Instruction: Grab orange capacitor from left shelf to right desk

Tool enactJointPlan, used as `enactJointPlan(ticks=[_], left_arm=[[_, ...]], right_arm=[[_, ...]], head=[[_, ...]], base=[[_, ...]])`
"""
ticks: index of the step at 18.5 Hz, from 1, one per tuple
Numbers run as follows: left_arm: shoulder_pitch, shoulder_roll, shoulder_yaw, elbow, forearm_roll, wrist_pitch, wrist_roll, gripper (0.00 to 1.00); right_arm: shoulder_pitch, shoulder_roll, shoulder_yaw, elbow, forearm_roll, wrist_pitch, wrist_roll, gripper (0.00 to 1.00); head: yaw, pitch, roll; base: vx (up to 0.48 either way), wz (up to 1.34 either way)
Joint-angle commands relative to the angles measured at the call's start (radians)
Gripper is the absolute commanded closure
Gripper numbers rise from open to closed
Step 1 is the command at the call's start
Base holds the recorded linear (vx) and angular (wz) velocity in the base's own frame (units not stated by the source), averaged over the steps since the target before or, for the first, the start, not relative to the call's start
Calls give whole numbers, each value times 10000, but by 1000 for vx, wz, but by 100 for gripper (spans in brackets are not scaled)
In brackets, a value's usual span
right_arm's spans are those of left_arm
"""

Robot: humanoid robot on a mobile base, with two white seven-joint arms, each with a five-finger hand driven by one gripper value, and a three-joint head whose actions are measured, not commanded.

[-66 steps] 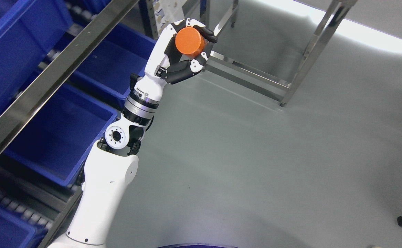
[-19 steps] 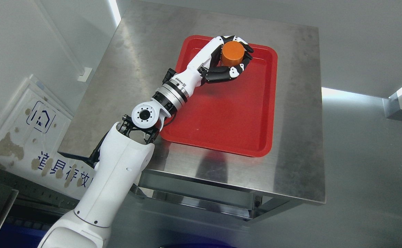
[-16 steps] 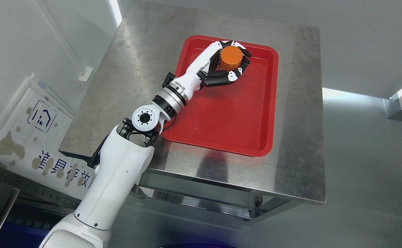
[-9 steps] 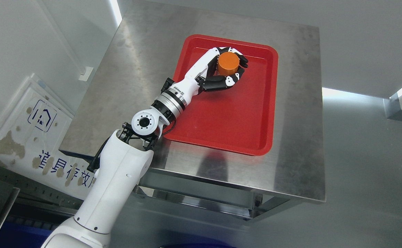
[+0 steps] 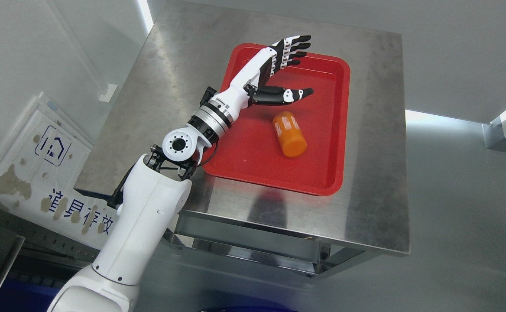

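One arm is at work, coming in from the lower left across the steel table (image 5: 170, 73). At its end the left robot hand (image 5: 279, 71) is released: its fingers (image 5: 294, 45) are spread straight over the far left part of the red tray (image 5: 322, 173), the thumb pointing right, and it holds nothing. The right arm does not show.

Closer in, near the middle of the tray, the orange capacitor (image 5: 290, 133) lies on its side, apart from the hand, with its white label facing up. It is inside the tray's rim and well clear of every edge of the table.

The delivery looks done, so the risks from here are small ones. A cylinder lying flat can roll; if it has not settled, or if the arm knocks the tray while pulling back, it may run toward the near rim, though the raised lip should probably stop it. The greater hazard is the withdrawal itself: the thumb hangs close above the tray, and a low sweep back and rightward could catch the capacitor and send it rolling.
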Motion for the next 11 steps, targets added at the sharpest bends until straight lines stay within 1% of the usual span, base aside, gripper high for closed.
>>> enactJointPlan(ticks=[1,3,4,6,8,11], left_arm=[[-1010,175,1622,-397,18,-21,-15,15],[-1195,175,2496,-412,3,101,31,9],[-1196,175,2910,-428,3,223,31,7],[-1104,182,3464,-520,3,621,47,0],[-905,398,3909,-672,3,684,62,0],[-248,445,4356,-1086,-43,684,108,0]], right_arm=[[-16,-175,-107,-337,0,-1,7,0],[-16,-175,-107,-337,0,-16,7,0],[-16,-175,-107,-337,0,-1,7,0],[-16,-175,-107,-337,0,-1,7,0],[-16,-175,-107,-337,0,-1,7,0],[-16,-175,-107,-337,0,-1,7,0]], head=[[0,0,0],[0,0,0],[0,0,0],[0,0,0],[0,0,0],[0,0,0]], base=[[0,0],[0,0],[0,0],[0,0],[0,0],[0,0]])
